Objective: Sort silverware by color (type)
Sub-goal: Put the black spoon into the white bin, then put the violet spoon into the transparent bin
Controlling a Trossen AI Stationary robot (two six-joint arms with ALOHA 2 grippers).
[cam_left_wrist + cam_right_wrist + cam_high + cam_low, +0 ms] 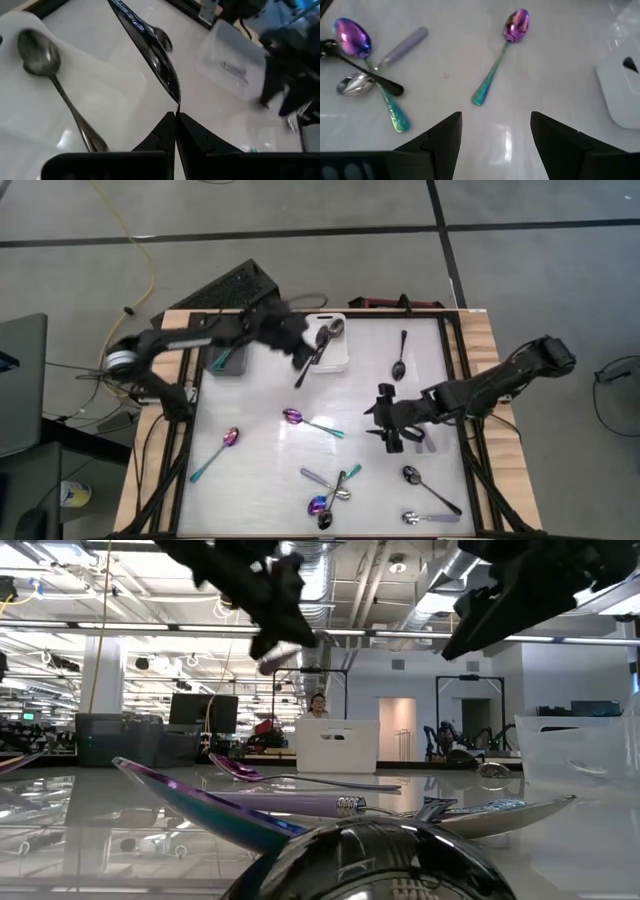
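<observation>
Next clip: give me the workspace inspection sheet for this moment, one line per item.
Surface: white table top, glossy, wooden edges.
Job's things: black spoon held over the white bin, where a black spoon already lies; another black spoon loose at the back; purple spoons and a mixed pile scattered at the front.
Other sorting bins: grey bin back left; clear bin at the right edge.
Grippers: left gripper shut on the black spoon; right gripper open, empty, above the table.
Cables: yellow cable on the floor.
Surroundings: a person behind the table.
</observation>
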